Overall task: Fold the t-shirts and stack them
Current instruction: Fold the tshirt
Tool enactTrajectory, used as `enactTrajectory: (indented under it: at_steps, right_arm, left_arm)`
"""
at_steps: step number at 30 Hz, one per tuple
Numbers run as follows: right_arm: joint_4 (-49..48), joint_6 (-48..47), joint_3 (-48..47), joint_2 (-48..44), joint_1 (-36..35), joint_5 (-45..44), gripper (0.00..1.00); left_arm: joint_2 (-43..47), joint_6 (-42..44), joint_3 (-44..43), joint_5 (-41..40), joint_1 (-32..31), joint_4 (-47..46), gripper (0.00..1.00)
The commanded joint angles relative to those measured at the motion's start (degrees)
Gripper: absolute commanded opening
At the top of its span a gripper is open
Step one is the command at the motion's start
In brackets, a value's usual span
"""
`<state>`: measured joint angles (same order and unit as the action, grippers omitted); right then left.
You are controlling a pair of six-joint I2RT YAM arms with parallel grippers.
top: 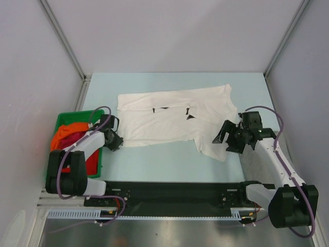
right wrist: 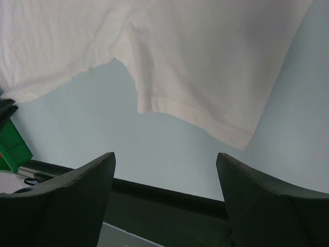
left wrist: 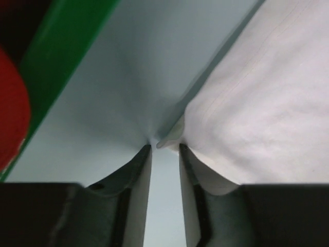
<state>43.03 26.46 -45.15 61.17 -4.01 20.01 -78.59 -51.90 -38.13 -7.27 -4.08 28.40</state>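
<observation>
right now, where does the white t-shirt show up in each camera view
Top external: the white t-shirt lies spread out at the centre of the picture.
Left wrist: the white t-shirt fills the right side.
Right wrist: the white t-shirt spans the top, with a sleeve reaching toward the middle.
Shared landmark: the green bin, left of the shirt in every view.

The white soft fabric short-sleeved t-shirt (right wrist: 205, 56) is lying spread on the pale blue flat table surface (right wrist: 128, 136).
Its hemmed sleeve is pointing toward the right gripper (right wrist: 165, 157), whose two dark plastic fingers (right wrist: 77, 195) are standing wide apart below the shirt, gripping nothing. A green plastic bin corner (right wrist: 13, 149) is showing at the shirt's lower left, and a black flat strip (right wrist: 164, 198) is running between shirt and fingers.
</observation>
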Motion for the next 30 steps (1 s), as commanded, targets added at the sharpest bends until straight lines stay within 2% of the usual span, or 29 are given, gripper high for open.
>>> enactTrajectory:
  at_steps: [1, 3, 5, 6, 14, 15, 18, 20, 30]
  right_arm:
    - [0.4, 0.1, 1.4, 1.1, -0.4, 0.1, 0.86]
    - [0.2, 0.3, 2.4, 1.8, -0.3, 0.0, 0.87]
    - [-0.1, 1.0, 2.9, 3.2, -0.3, -0.4, 0.86]
    - [-0.4, 1.3, 3.1, 3.9, -0.2, -0.8, 0.86]
    - [-2.1, 6.4, 2.3, 12.3, 1.5, -5.5, 0.73]
    - [-3.1, 6.4, 2.2, 13.2, 1.8, -5.9, 0.66]
    - [-4.8, 6.3, 1.4, 16.3, 2.1, -7.4, 0.64]
    - [-4.2, 6.2, 1.0, 17.6, 2.3, -8.4, 0.52]
    - [-4.1, 7.3, 3.3, 19.2, 3.5, -12.4, 0.45]
  left_arm:
    - [-3.0, 1.4, -0.1, -0.4, 0.5, -3.2, 0.3]
    - [-3.8, 2.1, -0.4, 0.2, 0.5, -3.6, 0.18]
    - [-4.2, 3.6, -0.8, 0.4, 0.5, -4.1, 0.12]
    - [-4.4, 4.5, -1.2, 0.7, 0.4, -4.1, 0.01]
    - [-0.3, 6.5, -2.5, 2.8, 0.3, 0.6, 0.0]
    - [0.2, 7.3, -2.3, 3.5, 0.2, 0.9, 0.0]
    - [1.9, 9.0, -2.1, 4.8, -0.3, 2.4, 0.0]
    - [2.9, 9.8, -2.2, 5.7, -0.6, 2.8, 0.0]
    - [3.4, 13.7, -4.7, 6.7, -0.6, 3.4, 0.0]
